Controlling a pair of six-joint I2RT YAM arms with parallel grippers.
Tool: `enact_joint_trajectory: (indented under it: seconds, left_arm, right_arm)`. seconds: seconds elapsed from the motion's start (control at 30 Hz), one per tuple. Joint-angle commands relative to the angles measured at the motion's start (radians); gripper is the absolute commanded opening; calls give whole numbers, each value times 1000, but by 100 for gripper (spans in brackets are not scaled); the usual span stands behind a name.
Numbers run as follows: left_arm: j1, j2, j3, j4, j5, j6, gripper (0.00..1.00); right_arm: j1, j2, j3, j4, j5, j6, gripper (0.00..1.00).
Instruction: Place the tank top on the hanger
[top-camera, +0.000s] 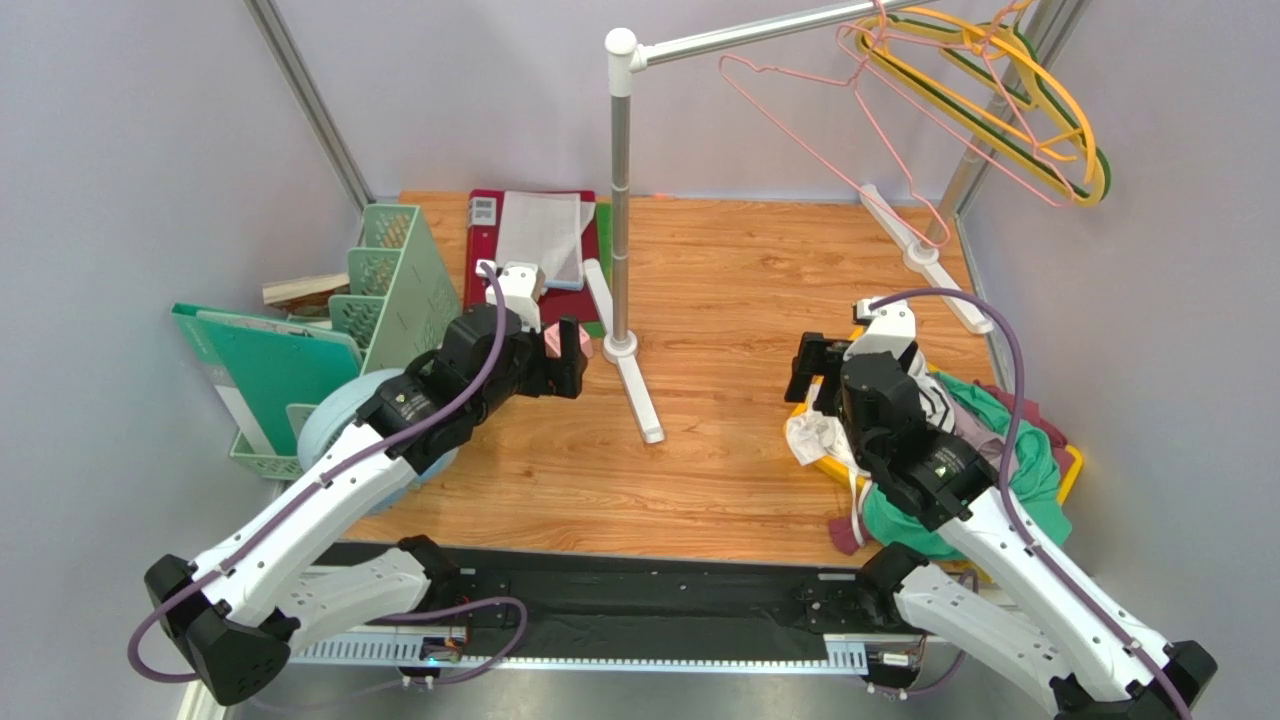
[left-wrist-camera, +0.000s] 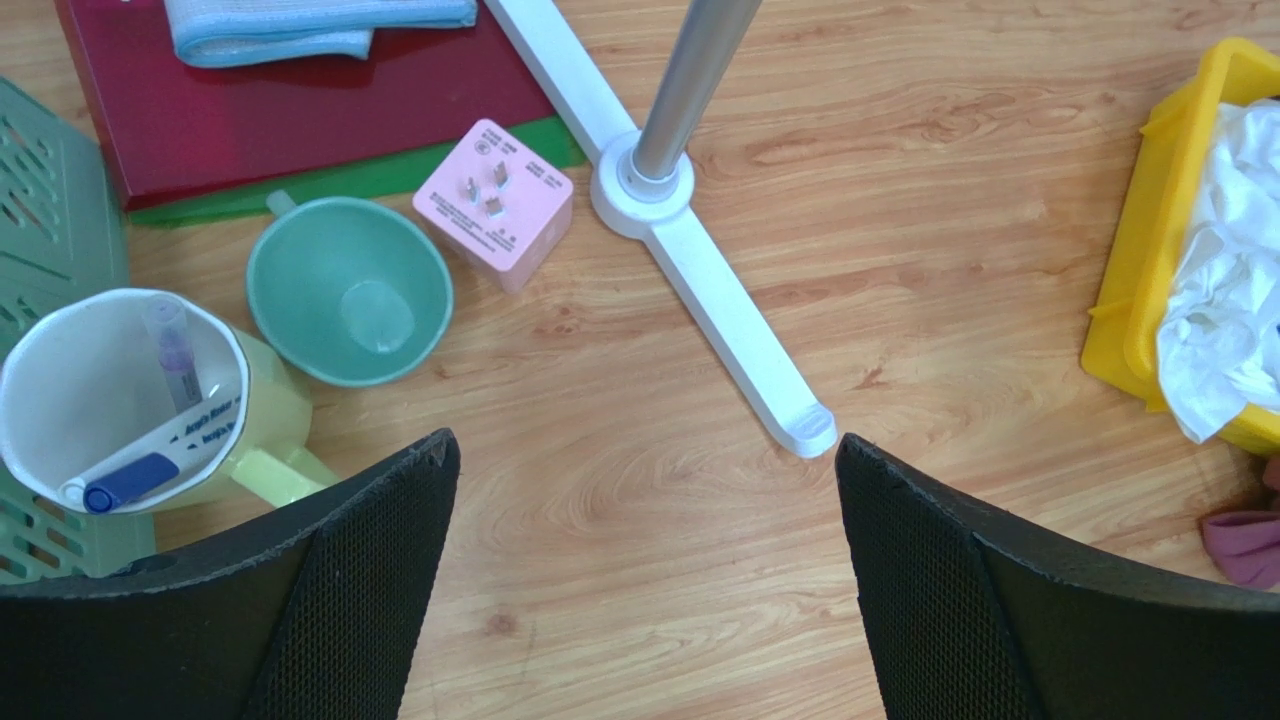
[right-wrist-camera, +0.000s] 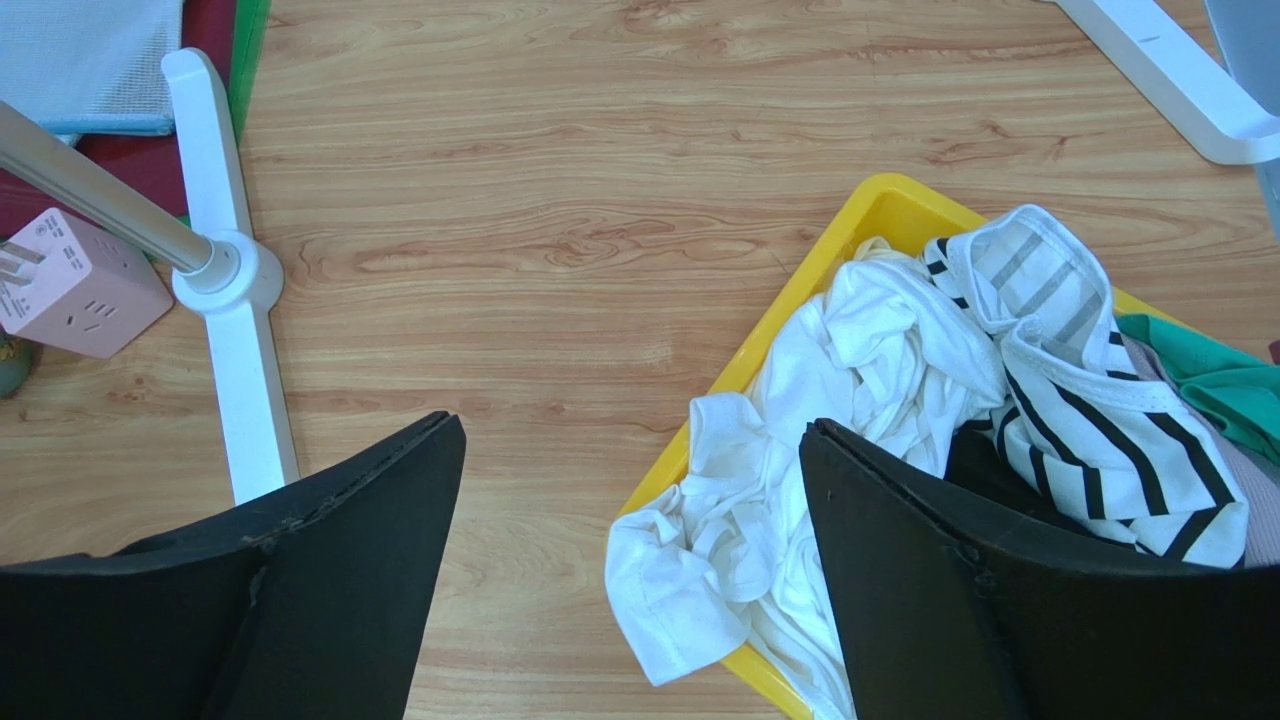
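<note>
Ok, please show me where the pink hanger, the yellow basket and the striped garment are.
pink hanger (top-camera: 723, 63), top external view, on its left corner.
yellow basket (right-wrist-camera: 804, 278), right wrist view, on its left rim.
striped garment (right-wrist-camera: 1089, 428), right wrist view, on its middle.

Bright even overhead light, soft faint shadows, sharp focus, no glare.

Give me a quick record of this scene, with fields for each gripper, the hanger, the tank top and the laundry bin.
left gripper: open, empty, over bare wood by the clothes rack foot
right gripper: open, empty, over the bin's edge
pink wire hanger: hanging on the rack's rail
tank top: not identifiable in any view
yellow bin: holds a white garment, a striped garment and a green garment
</note>
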Motion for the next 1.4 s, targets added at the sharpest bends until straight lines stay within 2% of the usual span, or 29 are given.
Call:
enact_joint_trajectory:
  seconds: [0.0, 0.13, 0.2, 0.3, 0.37, 0.53, 0.63, 0.67, 0.73, 0.77, 0.9, 1.07, 1.17, 1.37]
  left_arm:
    - [-3, 11, 55, 13, -11, 3, 99]
    - [-3, 21, 55, 39, -3, 6, 99]
    - [-3, 28, 55, 47, 6, 16, 99]
    - [-3, 35, 61, 57, 32, 34, 99]
    - [-3, 33, 52, 67, 31, 46, 99]
    - [-3, 47, 6, 126, 49, 60, 99]
    - [-3, 62, -5, 145, 67, 60, 99]
    - [-1, 65, -5, 148, 78, 66, 99]
    - [-1, 73, -5, 151, 87, 74, 99]
    - [0, 74, -4, 153, 92, 81, 99]
    - [2, 85, -13, 148, 110, 88, 99]
    - [14, 91, -56, 159, 153, 57, 99]
    - [26, 97, -88, 182, 184, 33, 99]
    - [31, 114, -117, 211, 193, 10, 99]
  right_arm:
    - [4, 15, 33, 62, 9, -40, 89]
    - [2, 17, 36, 76, -7, -56, 89]
    - [2, 20, 34, 79, 5, -57, 91]
    - [2, 29, 31, 81, 21, -47, 100]
    - [-5, 40, 39, 73, 21, -36, 100]
    - [-143, 38, 45, -1, -4, 16, 100]
    - [-336, 31, 56, -72, -112, 41, 100]
    - [-460, 26, 57, -91, -149, 57, 100]
    - [-584, 26, 66, -149, -252, 77, 100]
    - [-705, 34, 69, -169, -284, 103, 100]
    - [-875, 46, 92, -315, -369, 182, 97]
    - [-895, 63, 74, -375, -402, 193, 96]
    - [-895, 104, 73, -386, -458, 182, 91]
    - [-892, 130, 60, -421, -475, 186, 88]
